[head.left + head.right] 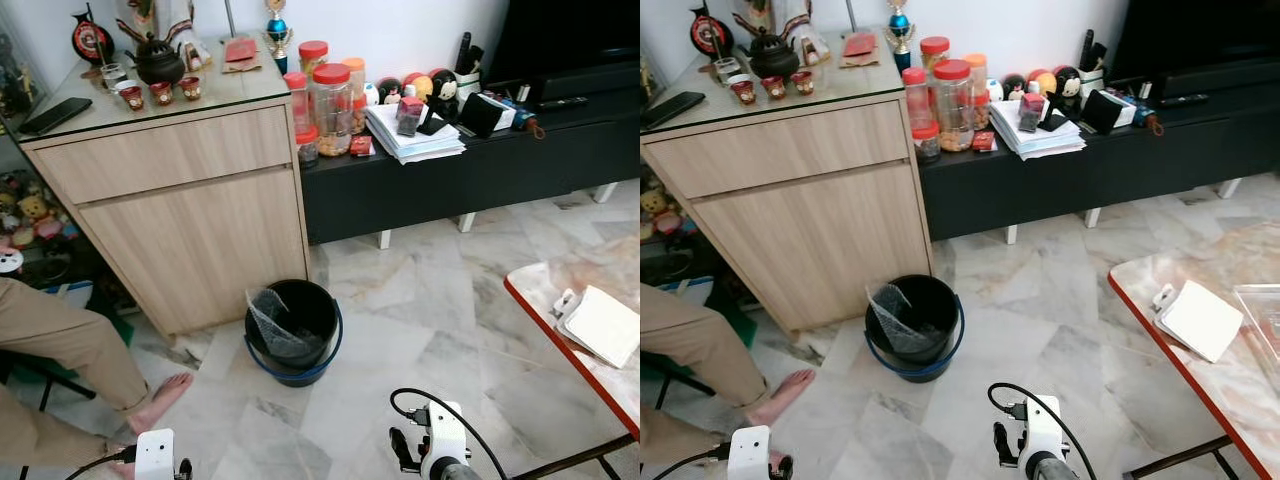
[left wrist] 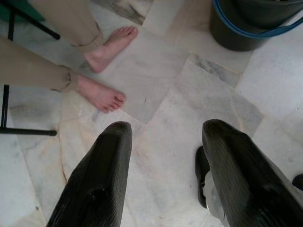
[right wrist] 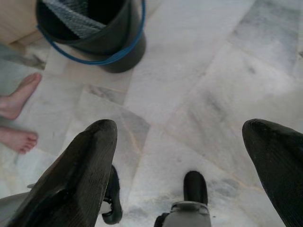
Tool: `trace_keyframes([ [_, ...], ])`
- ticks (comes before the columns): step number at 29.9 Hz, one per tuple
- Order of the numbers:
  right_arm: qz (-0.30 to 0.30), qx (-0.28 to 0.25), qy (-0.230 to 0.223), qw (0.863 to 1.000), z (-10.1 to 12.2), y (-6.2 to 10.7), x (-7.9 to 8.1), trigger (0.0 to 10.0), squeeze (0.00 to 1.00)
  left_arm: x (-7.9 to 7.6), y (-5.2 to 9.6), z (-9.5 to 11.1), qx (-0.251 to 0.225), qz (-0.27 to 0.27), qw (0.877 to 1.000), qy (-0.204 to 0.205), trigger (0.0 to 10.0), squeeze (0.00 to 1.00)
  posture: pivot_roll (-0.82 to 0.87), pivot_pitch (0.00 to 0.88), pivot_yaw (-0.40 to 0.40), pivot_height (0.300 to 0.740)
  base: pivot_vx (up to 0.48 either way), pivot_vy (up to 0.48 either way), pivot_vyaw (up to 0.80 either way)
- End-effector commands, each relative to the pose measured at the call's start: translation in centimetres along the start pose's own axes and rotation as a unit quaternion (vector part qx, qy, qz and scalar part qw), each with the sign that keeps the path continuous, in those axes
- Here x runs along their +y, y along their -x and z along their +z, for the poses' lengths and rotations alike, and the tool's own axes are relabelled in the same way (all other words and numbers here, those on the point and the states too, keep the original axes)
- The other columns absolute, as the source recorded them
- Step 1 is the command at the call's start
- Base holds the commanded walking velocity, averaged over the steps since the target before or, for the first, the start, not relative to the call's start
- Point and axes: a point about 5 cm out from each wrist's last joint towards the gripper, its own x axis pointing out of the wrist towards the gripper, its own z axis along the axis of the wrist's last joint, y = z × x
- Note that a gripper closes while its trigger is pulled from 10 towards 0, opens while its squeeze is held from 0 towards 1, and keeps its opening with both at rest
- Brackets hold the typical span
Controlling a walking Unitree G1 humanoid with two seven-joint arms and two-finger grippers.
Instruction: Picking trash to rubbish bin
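The rubbish bin (image 1: 293,330) is a black bucket with a blue handle, standing on the marble floor in front of the wooden cabinet (image 1: 180,210). A crumpled piece of clear plastic (image 1: 268,318) leans inside it. My left gripper (image 2: 168,127) hangs well above the floor, open and empty, close to a person's bare feet (image 2: 102,94). My right gripper (image 3: 182,127) is also open and empty, with the bin (image 3: 94,33) a short way ahead of it. Both wrists, the left arm (image 1: 155,455) and the right arm (image 1: 440,435), show at the lower edge of the eye views.
A seated person's leg and foot (image 1: 160,395) lie left of the bin. A red-edged marble table (image 1: 545,320) at the right holds a white flat packet (image 1: 603,325). A black low bench (image 1: 450,185) with jars and papers runs along the wall.
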Motion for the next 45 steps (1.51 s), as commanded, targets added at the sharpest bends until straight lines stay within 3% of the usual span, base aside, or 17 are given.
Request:
trace_keyframes([
  [1,-0.003,-0.004,-0.005,1.0,0.2,-0.06,0.1,10.0,0.0,0.26,0.04,-0.33,0.013,0.0,1.0,-0.008,10.0,0.0,0.08,0.0,0.076,0.74,0.0,0.0,-0.76],
  [8,-0.007,0.0,-0.007,1.0,-0.09,0.01,0.02,10.0,0.0,0.64,0.14,-0.67,0.023,0.003,1.0,-0.009,10.0,0.0,0.07,0.0,0.086,0.74,0.0,0.0,-0.76],
  [13,-0.01,0.001,-0.009,1.0,-0.18,0.04,-0.02,10.0,0.0,0.84,0.16,-0.72,0.025,0.003,1.0,-0.011,10.0,0.0,0.07,0.0,0.092,0.74,0.0,0.48,-0.76],
  [45,-0.027,0.002,-0.023,0.999,-0.4,0.14,-0.46,10.0,0.0,0.67,0.23,-0.98,0.031,-0.001,0.999,-0.017,10.0,0.0,0.08,0.0,0.09,0.74,0.0,0.033,-0.76],
])
